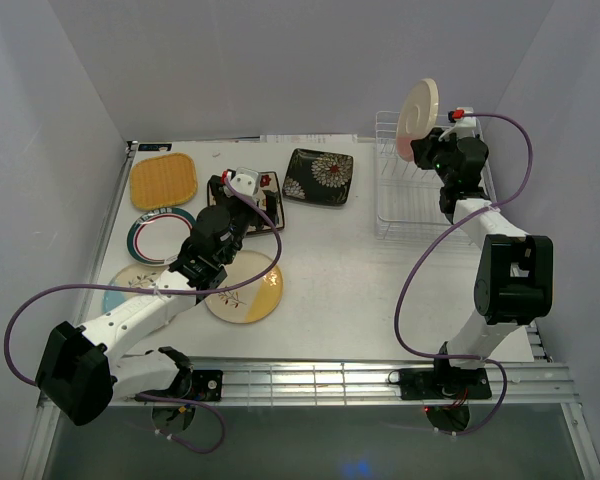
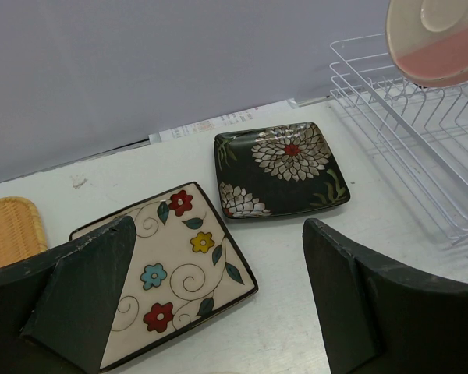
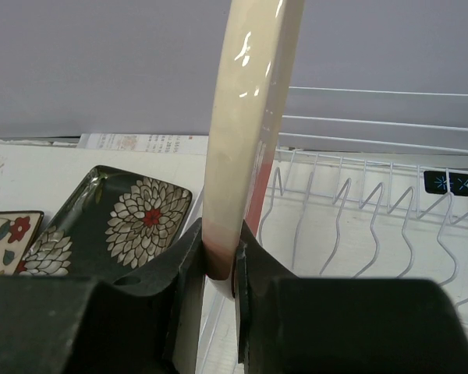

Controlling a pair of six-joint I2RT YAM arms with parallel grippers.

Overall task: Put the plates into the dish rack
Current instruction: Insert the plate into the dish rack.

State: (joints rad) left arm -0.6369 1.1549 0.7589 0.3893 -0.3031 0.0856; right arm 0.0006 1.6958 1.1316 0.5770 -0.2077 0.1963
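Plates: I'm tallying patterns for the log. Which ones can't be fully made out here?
Blue plate: top view, left arm covers part of it.
Cream floral plate: top view, that arm's jaws hide its middle.
Pink plate: left wrist view, cut by frame edges; right wrist view, edge-on.
Orange plate: left wrist view, cut by left edge.
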